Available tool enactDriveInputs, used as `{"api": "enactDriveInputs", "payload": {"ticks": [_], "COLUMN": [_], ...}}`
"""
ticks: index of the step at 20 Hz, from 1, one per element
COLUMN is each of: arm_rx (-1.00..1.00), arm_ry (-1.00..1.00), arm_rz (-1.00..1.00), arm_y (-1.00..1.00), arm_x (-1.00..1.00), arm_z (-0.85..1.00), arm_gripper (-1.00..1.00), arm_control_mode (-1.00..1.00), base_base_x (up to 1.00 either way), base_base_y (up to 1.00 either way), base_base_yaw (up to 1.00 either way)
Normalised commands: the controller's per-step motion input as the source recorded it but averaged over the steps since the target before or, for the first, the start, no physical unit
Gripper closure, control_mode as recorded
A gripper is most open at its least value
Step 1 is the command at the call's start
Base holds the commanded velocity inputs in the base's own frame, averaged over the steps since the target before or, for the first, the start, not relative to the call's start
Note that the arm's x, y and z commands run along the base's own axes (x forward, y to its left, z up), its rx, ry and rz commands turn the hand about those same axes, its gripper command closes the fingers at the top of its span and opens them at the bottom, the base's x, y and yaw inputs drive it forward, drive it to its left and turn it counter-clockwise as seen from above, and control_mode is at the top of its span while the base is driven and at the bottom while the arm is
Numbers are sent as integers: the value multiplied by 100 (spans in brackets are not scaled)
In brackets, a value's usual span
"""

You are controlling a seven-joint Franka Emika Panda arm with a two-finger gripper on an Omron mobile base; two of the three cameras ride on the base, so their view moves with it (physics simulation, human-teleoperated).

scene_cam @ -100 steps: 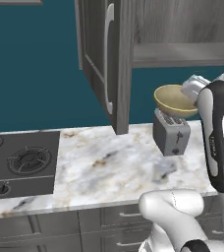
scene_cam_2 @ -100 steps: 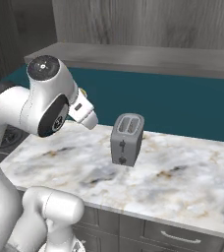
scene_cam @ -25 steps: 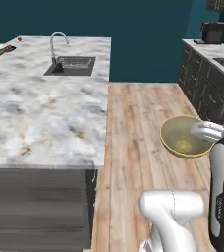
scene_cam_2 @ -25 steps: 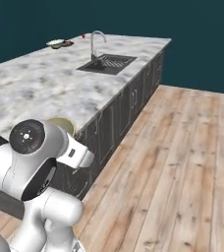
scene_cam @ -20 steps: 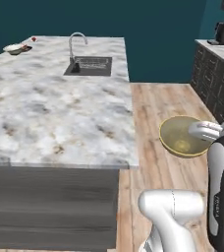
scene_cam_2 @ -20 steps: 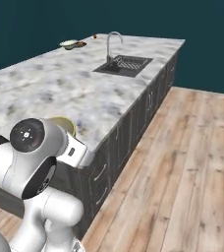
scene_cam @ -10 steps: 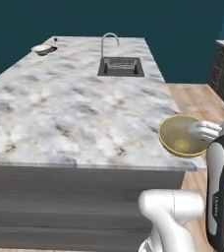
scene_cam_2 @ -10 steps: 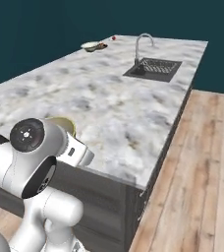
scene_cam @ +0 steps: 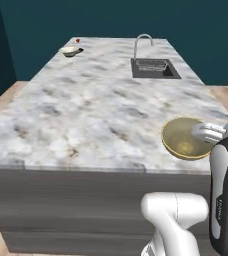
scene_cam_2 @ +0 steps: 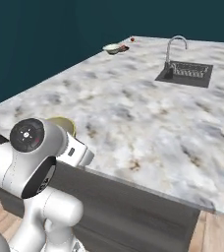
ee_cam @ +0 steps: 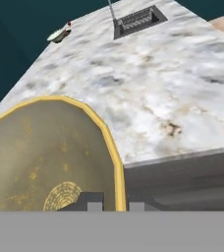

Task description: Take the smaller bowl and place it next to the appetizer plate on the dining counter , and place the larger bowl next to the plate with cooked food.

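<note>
The fingers (scene_cam: pixel 201 132) are closed on the rim of the smaller bowl (scene_cam: pixel 186 139), holding it tilted above the near right edge of the desk (scene_cam: pixel 101 110), so that its glossy olive-gold inside faces up and toward the left base camera. In the hand view the same bowl (ee_cam: pixel 45 157) takes up the lower left, its yellow rim (ee_cam: pixel 115 162) running between the two dark fingertips (ee_cam: pixel 89 201) at the bottom, with the marbled top (ee_cam: pixel 148 83) stretching away beyond it. From the right base view just a sliver of the bowl (scene_cam_2: pixel 65 125) peeks out behind the arm's white wrist, over the near corner of the desk (scene_cam_2: pixel 148 113).

The desk is a long island with a white-grey marbled top with tan veins and a dark grey base. A sink (scene_cam: pixel 153 68) with a curved faucet (scene_cam: pixel 143 42) is set into its far right part. At the far left corner sits a small whitish dish (scene_cam: pixel 70 50), with a tiny red ball (scene_cam: pixel 78 40) just beyond it; they are too small to tell more. The same dish (scene_cam_2: pixel 113 48) and red ball (scene_cam_2: pixel 132 39) show at the far end in the right base view, well apart from the held bowl
</note>
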Motion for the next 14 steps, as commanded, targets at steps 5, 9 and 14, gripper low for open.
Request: {"api": "enactDriveInputs", "payload": {"ticks": [5, 9, 14], "arm_rx": [0, 0, 0], "arm_ry": [0, 0, 0], "arm_rz": [0, 0, 0], "arm_y": [0, 0, 0], "arm_x": [0, 0, 0], "arm_z": [0, 0, 0], "arm_gripper": [100, 100, 100], "arm_control_mode": [100, 100, 100], "base_base_x": [41, 37, 35], "base_base_y": [100, 100, 100], "base_base_yaw": [0, 0, 0]}}
